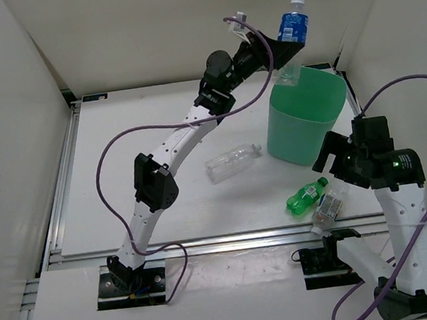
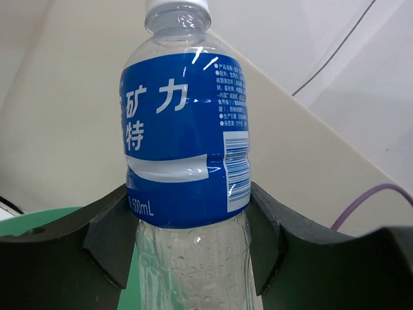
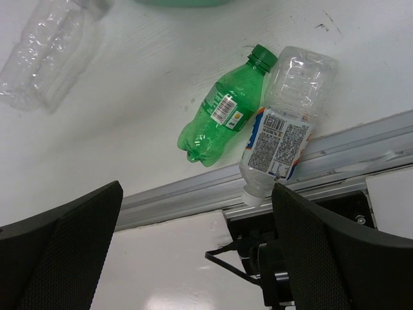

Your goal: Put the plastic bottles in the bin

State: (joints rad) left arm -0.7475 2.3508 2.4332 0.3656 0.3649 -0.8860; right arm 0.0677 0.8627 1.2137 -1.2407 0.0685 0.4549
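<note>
Top external view shows the left gripper (image 1: 283,42) high up, squeezing the blue-label bottle (image 1: 292,23) around its middle. The bottle stands straight up with its white cap on top. It hangs over the far edge of the bin (image 1: 328,94), not over the middle of the hole.

I think the step now is the drop. To do it well, the arm should slide the bottle a bit nearer, until it is over the middle of the bin. It could go a little lower too. Then the fingers should open wide and all at once. If they let go right here, the bottle may hit the rim and bounce out.

The right gripper (image 3: 193,258) is wide open and holds nothing. It hangs over the near side of the table (image 1: 123,178).

Now the count. There are four bottles. One is up in the air. Three lie on the table: the plain clear bottle (image 1: 233,161) just left of the bin, the green bottle (image 3: 222,116), and the white-and-blue label bottle (image 3: 281,132). Those last two touch, side by side. The labelled one pokes its cap end over the metal rail (image 3: 174,197). There is one bin. I see no bottle in the part of it that shows. There are two grippers.
</note>
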